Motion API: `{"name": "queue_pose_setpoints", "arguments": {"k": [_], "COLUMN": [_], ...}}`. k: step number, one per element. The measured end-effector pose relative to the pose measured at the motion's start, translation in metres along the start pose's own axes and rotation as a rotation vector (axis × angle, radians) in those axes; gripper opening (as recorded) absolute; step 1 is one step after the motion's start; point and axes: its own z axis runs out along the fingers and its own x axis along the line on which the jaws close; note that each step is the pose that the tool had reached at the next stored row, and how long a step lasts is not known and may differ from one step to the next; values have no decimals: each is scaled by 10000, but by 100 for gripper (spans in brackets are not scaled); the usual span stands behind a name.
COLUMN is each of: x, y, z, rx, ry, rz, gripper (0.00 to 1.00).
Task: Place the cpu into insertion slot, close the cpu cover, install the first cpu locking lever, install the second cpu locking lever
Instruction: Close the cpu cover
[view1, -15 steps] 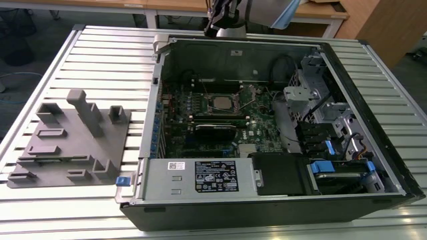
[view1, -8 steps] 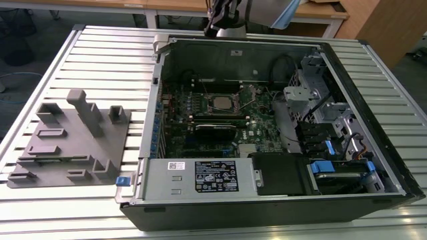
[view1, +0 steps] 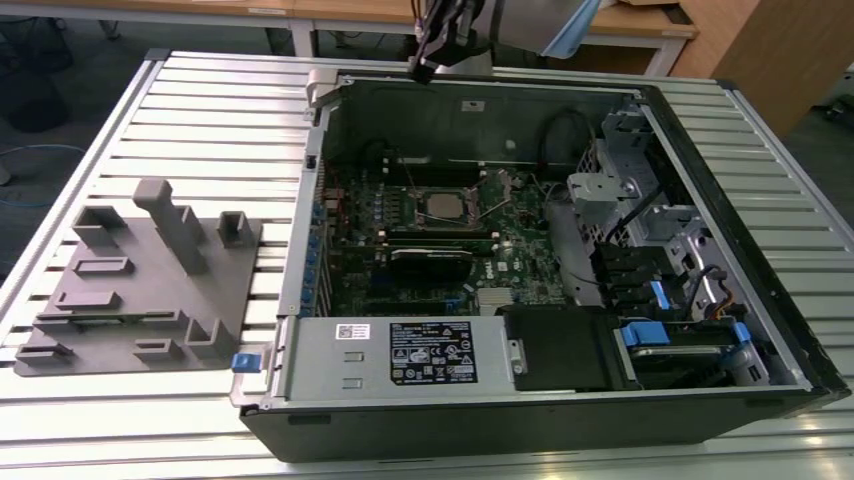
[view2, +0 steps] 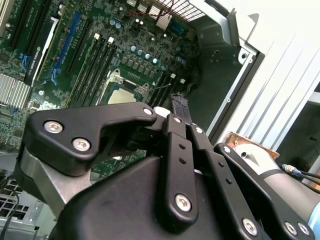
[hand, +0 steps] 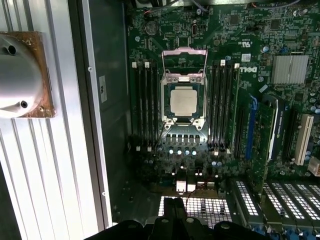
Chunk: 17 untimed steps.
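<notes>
Cpu (view1: 445, 203) flat in the insertion slot (view1: 416, 206), near the middle of the green board (view1: 521, 250) inside the open computer case (view1: 534, 420). Cpu cover (view1: 499, 196) standing open, off the slot, on the slot's side toward the exterior view's right; silver top of the cpu bare. Case lying on its side on the slatted metal surface (view1: 200, 90), across the middle and toward the edge on the exterior view's right. Grey moulded tray (view1: 134, 290) beside the case, by the surface's edge on the exterior view's left. Tool (view1: 430, 68) hanging above the case wall at the surface's far edge, well apart from the cpu, touching nothing.

Second wrist view: black links of the tool (view2: 179, 104) across the foreground, fingertips pressed together with nothing pinched. Behind them the cpu (view2: 121, 97), partly hidden by a link, next to long dark memory slots (view2: 95, 60). Round white part (view2: 250, 150) on a copper-coloured plate, outside the case wall on the surface (view2: 280, 75).

First wrist view: cpu (hand: 183, 100) sitting square in the insertion slot (hand: 166, 100), cpu cover (hand: 185, 75) raised clear on the side away from the tool (hand: 175, 207). Memory slots (hand: 145, 105) in rows on both sides of the slot. White part (hand: 20, 75) resting on the surface (hand: 50, 175), near the case wall.
</notes>
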Motion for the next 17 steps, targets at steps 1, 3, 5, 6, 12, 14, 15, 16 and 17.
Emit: {"name": "queue_pose_setpoints", "arguments": {"k": [1, 3, 5, 6, 12, 14, 15, 16, 17], "x": [-1, -2, -3, -3, -4, -4, -4, -5, -6], "y": [3, 8, 11, 11, 11, 12, 13, 15, 18], "z": [8, 24, 34, 34, 35, 36, 41, 49, 58], "rx": [0, 0, 0, 1, 0, 0, -1, -1, -1], "ry": [1, 1, 0, -1, 0, 0, 3, 4, 3], "rz": [0, -1, 0, 0, 0, -1, -2, -2, -1], "gripper": [11, 11, 11, 11, 11, 11, 11, 11, 11]}}
